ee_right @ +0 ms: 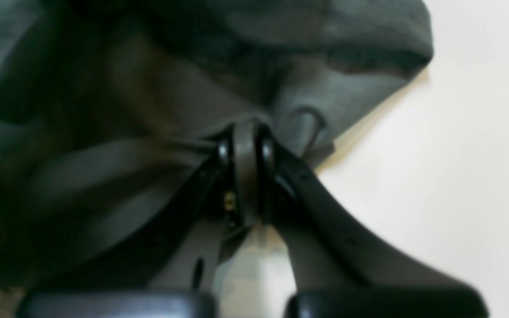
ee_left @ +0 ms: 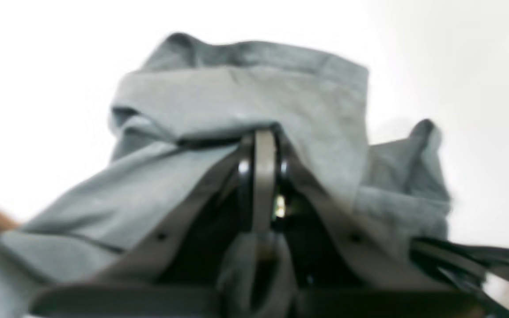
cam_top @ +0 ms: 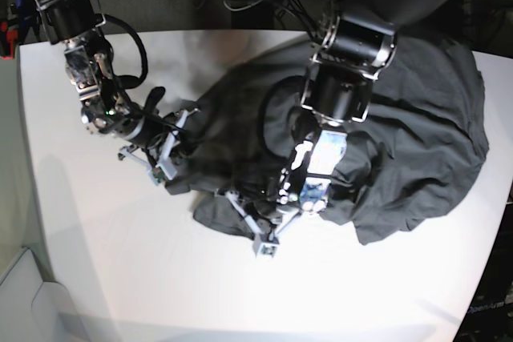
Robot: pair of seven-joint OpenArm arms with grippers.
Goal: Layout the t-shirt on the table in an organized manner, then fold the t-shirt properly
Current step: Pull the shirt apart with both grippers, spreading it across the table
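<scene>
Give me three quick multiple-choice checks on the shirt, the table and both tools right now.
1. Where does the shirt lie?
A. Bunched on the table's far half
B. Flat, centred
C. On the floor

2. What colour is the table?
A. Black
B. White
C. Wood brown

3. What state are the tools in?
A. Both open
B. One open
C. Both shut on cloth

Answers:
1 A: the base view shows it heaped and creased toward the far edge.
2 B: the bare top is white.
3 C: the left tool and right tool each pinch a fold.
</scene>
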